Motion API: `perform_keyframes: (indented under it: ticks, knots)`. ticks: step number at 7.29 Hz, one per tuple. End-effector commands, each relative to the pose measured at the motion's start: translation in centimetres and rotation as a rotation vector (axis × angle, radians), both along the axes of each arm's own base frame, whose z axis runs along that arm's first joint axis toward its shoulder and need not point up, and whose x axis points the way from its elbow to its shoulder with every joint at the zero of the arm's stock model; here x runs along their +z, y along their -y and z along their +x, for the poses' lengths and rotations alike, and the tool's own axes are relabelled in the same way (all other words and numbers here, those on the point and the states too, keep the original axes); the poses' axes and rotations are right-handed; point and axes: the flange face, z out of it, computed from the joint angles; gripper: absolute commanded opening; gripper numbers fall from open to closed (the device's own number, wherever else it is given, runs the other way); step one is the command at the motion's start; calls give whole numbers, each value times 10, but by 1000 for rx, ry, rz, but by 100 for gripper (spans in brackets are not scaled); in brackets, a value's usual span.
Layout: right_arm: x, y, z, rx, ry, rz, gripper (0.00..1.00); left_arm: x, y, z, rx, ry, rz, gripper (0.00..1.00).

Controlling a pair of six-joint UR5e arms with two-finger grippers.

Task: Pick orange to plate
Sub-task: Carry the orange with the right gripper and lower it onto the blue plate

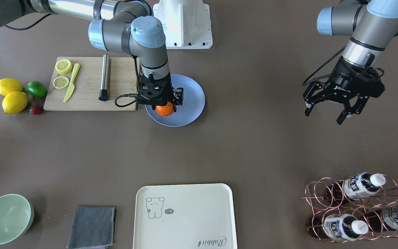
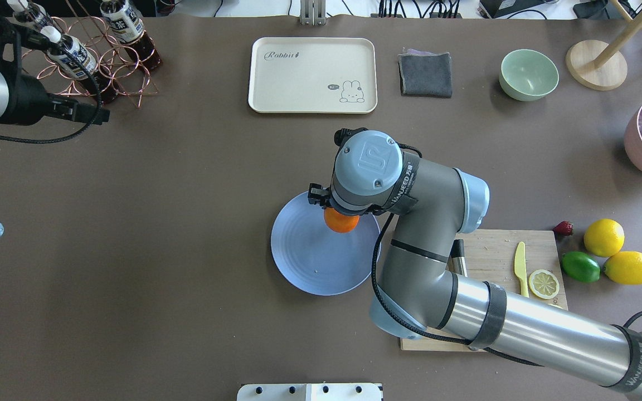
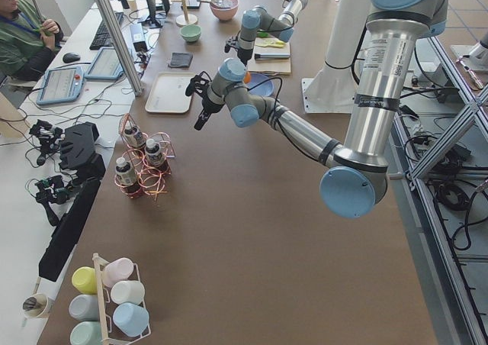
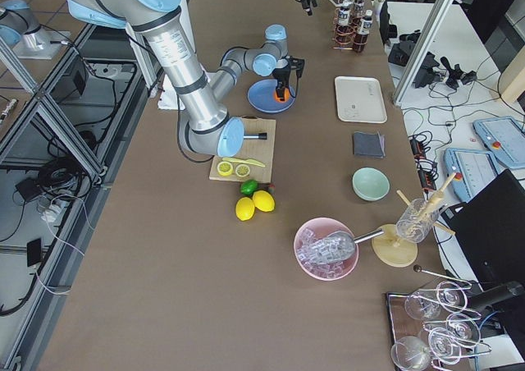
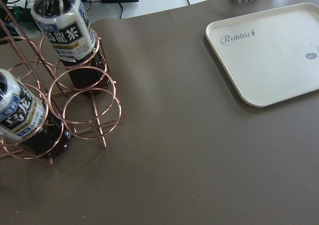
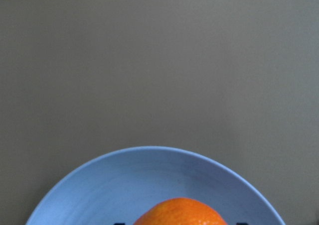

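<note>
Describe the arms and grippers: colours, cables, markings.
The right arm and left arm have silver tubes, grey joints and pale-blue caps; the right one's cap bears a UR logo, and black bands carry white lettering. The right gripper and left gripper are black, two-fingered; the left shows small white lettering. A black cable trails from each wrist.
</note>
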Motion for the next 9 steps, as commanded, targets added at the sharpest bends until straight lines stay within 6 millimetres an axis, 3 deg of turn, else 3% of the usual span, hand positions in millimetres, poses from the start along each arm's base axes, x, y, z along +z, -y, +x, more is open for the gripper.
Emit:
perform_keyframes:
  ticks: [1,3,4,5,7,8,9]
  knots:
    - [-7,-29,-23,-33,0,24,0,20,-4,-5,-2,21,-30,98]
    - [-12,-37,-31,-47,9,26,0,28,2,-12,-19,31,-43,98]
    - [-8,-34,-35,-45,-1,22,40,30,3,-12,-19,31,-45,98]
    - [-3,-33,-37,-43,-13,19,99,31,3,-11,-17,34,-48,98]
    - [-9,-30,-33,-15,-3,1,100,33,4,-10,-12,33,-54,98]
    - [-20,-26,-20,-7,20,0,100,34,2,-14,29,13,-75,98]
    - [-47,-20,22,-9,32,-37,100,71,-5,-39,71,29,-138,98]
